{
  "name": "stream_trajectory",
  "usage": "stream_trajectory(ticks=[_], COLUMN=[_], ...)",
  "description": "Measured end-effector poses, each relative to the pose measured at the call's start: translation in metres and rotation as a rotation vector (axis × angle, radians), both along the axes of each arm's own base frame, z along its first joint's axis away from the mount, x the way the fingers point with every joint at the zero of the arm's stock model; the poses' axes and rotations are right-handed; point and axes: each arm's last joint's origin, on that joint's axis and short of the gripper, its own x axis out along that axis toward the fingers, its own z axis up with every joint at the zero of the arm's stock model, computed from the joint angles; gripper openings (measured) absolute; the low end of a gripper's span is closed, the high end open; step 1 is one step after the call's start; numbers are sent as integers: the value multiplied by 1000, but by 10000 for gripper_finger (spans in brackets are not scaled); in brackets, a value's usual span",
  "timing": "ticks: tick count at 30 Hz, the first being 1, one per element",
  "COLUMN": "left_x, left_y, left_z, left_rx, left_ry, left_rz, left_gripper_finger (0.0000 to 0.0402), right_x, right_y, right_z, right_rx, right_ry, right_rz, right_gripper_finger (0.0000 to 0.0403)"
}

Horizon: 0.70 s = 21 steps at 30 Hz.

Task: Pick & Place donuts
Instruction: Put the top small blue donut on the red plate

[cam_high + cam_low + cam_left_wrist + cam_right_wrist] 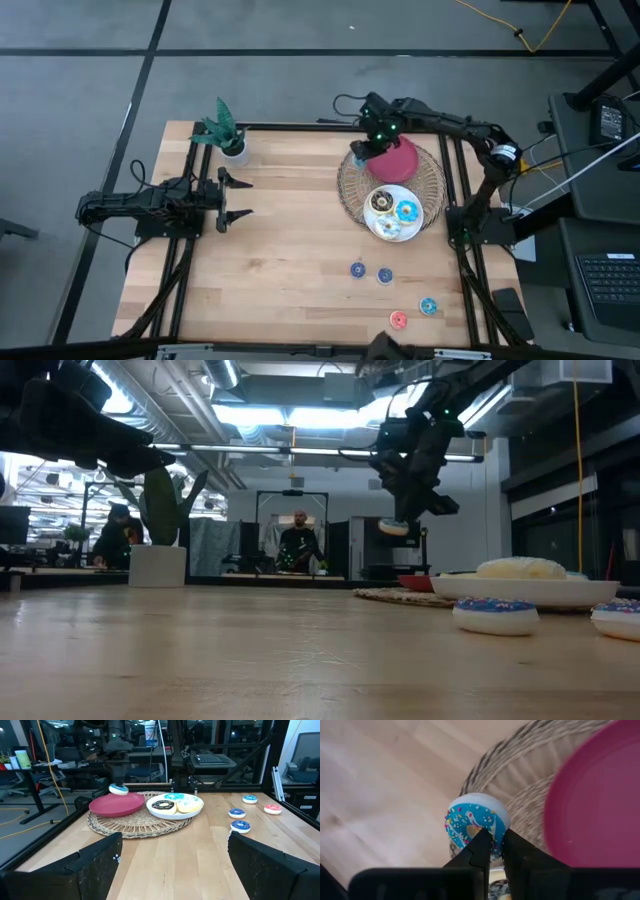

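My right gripper (362,152) hangs over the far left edge of the wicker mat (350,190), beside the red plate (398,160), shut on a small blue-iced donut (474,820). The white plate (375,222) lies on the mat and carries the chocolate donut (381,202), the larger blue one (406,211) and the white one (388,228). Three small blue donuts (357,269), (385,275), (428,306) and a red-pink one (398,319) lie flat on the table near its near right corner. My left gripper (240,198) waits open at the table's left side. My right gripper pinches the small blue donut by its rim (495,851) between the two fingers, which come from above and point down. One fingertip (481,840) lies at the ring's hole, the other outside the rim. The donut (393,528) is lifted clear above the mat, tilted.
A potted plant (225,132) stands at the table's far left corner. Bare wood lies between the two arms and in front of my left gripper (173,842). People sit and stand in the room beyond the table (298,545).
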Motion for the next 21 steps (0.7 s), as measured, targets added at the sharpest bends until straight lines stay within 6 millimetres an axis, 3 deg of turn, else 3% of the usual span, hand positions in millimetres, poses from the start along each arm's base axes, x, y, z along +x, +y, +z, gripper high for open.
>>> stream_trajectory(ticks=[9, 21], left_x=[0, 0], left_y=[0, 0], left_z=[0, 0], left_rx=[0, 0], left_ry=[0, 0], left_rz=[0, 0], left_gripper_finger=[353, 353], right_x=[-26, -75], right_y=[-32, -81], right_z=[0, 0], right_rx=[-26, -90], right_ry=[-5, -24], right_rz=[-63, -172], right_gripper_finger=[44, 44])
